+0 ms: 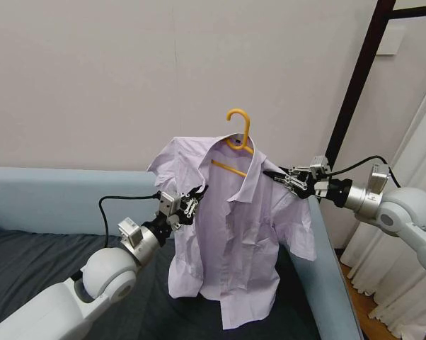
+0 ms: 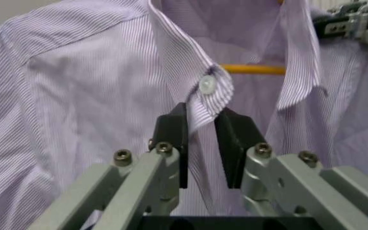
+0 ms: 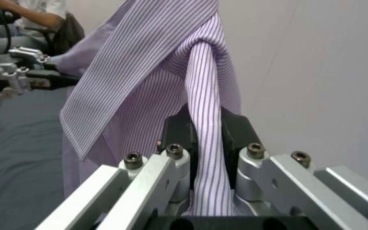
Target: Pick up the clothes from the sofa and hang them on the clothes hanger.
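A lilac striped shirt (image 1: 227, 227) hangs on a yellow hanger (image 1: 238, 134), held up in the air over the sofa. My left gripper (image 1: 193, 200) is opening around the shirt's collar tip, just below a white button (image 2: 207, 85); the black pads (image 2: 174, 139) are letting go of the fabric edge (image 2: 200, 115). My right gripper (image 1: 284, 178) is shut on the shirt's other shoulder, where a fold of striped cloth (image 3: 204, 143) runs between its pads (image 3: 178, 136). The hanger's yellow bar (image 2: 253, 69) shows inside the open collar. The hook top is free, not on any rail.
A blue-grey sofa back (image 1: 50, 198) and dark seat (image 1: 29, 269) lie below the shirt. A dark stand post (image 1: 358, 78) rises at the right, beside a white curtain (image 1: 411, 177). A plain wall is behind.
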Available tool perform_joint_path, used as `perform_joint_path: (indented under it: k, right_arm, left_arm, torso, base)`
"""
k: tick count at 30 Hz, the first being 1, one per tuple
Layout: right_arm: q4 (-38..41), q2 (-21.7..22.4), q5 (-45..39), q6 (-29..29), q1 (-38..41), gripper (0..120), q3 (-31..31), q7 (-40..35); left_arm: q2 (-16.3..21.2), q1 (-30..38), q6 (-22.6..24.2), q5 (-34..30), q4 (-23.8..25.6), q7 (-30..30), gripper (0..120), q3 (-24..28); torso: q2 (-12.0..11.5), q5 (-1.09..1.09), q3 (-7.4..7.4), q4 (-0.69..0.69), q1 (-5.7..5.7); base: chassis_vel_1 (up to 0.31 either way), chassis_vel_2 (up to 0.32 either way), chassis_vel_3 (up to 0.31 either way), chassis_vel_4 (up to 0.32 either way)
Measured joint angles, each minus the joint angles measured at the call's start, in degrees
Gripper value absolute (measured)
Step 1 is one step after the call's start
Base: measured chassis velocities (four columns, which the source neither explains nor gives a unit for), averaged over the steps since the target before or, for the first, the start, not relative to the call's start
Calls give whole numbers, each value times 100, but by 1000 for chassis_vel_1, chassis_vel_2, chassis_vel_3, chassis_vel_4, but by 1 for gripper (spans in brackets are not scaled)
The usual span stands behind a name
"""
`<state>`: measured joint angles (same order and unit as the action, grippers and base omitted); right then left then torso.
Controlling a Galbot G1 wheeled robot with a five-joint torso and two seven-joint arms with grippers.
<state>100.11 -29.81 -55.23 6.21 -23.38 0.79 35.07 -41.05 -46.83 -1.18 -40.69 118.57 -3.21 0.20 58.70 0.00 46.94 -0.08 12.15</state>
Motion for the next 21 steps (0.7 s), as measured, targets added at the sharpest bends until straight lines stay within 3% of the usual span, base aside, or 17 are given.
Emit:
perform_joint_path:
  k: [8,10,18,21]
  right_arm:
    - [148,403,-172,234,133,7,-40,48]
    - [185,467,-249,275,146,7,-49,50]
    - [568,1252,-764,642,171,7,-353,-34]
    - [707,1455,-849,702,210,7,-430,-158]
  left_arm:
    - [93,-984,-104,413,42,-189,55,-635]
    - [79,-1044,-127,423,53,-209,59,-654]
    - [-138,-1212,-313,461,97,-296,92,-764]
    - [-243,-1257,-318,488,78,-330,98,-779]
  torso:
    - [0,-1,0,0,0]
    - [0,-1,0,0,0]
    - [0,0,-1,-2,0]
    - [0,0,0,-2,0]
  base:
    - [0,0,0,0]
    - [0,0,0,0]
    - [0,0,0,0]
    - [0,0,0,0]
